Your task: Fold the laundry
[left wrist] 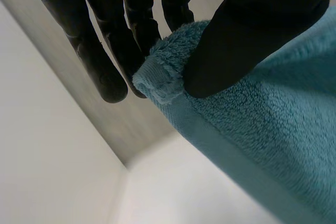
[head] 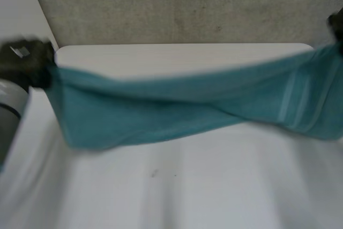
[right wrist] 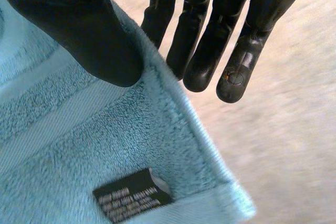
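A teal towel (head: 177, 108) hangs stretched in the air above the white table (head: 177, 186), sagging in its middle. My left hand (head: 27, 63) holds it at the left end; in the left wrist view the thumb (left wrist: 236, 40) presses a towel corner (left wrist: 163, 77) against the fingers (left wrist: 134, 30). My right hand (head: 336, 25) holds the right end, where pale stripes (head: 292, 100) cross the cloth. In the right wrist view the thumb (right wrist: 79, 30) pinches the towel's edge (right wrist: 157, 103) against the fingers (right wrist: 202, 35), near a corner with a black label (right wrist: 131, 195).
The table's far edge (head: 182, 45) meets a grey carpeted floor (head: 177, 4). A white wall (left wrist: 42, 156) stands to the left of the table.
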### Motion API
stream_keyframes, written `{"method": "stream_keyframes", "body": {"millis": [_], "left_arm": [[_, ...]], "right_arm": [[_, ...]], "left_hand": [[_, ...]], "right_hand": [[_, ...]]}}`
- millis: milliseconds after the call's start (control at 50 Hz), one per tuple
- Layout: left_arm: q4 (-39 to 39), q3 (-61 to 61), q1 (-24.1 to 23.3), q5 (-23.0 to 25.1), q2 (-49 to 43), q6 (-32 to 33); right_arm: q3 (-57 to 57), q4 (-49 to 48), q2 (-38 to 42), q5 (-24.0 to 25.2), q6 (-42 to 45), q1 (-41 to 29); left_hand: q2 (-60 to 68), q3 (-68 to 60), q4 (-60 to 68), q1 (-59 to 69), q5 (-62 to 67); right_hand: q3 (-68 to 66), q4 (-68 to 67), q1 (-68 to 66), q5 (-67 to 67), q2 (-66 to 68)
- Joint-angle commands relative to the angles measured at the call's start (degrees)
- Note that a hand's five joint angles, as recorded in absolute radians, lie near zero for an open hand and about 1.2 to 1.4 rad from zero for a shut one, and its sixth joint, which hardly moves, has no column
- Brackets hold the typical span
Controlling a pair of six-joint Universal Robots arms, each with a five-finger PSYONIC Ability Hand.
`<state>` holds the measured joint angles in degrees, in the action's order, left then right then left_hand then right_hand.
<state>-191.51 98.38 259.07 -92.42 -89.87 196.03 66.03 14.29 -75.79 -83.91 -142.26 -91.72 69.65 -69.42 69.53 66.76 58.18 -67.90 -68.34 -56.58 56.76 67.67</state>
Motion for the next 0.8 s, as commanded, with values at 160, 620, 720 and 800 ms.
{"method": "stream_keyframes", "body": {"millis": [160, 620, 720, 800], "left_arm": [[16.59, -19.36, 4.25, 5.13, 8.06, 0.75], [17.57, -35.41, 1.53, 5.41, -31.04, 1.37], [10.80, -47.22, 0.12, 4.97, -35.02, 1.72], [-6.28, -54.42, -0.40, 3.22, -34.50, 2.07]], "right_arm": [[-14.61, 13.66, -10.34, 2.69, 2.95, 3.57], [-20.91, 5.86, 22.68, -1.24, 8.22, -3.81], [-37.49, -4.33, 27.97, -6.52, 8.23, -6.62], [-47.40, -13.15, 28.77, -7.76, 7.87, -7.33]], "left_hand": [[10.35, -10.58, 10.47, 13.24, 11.82], [10.35, -10.58, 10.47, 13.24, 11.82], [10.35, -10.58, 10.47, 13.24, 11.82], [10.35, -10.58, 10.47, 13.24, 11.82]], "right_hand": [[-12.10, -11.66, -23.42, 13.24, 12.33], [-12.10, -11.66, -23.42, 13.24, 12.33], [-12.10, -11.66, -23.42, 13.24, 12.33], [-12.10, -11.66, -23.42, 13.24, 12.33]]}}
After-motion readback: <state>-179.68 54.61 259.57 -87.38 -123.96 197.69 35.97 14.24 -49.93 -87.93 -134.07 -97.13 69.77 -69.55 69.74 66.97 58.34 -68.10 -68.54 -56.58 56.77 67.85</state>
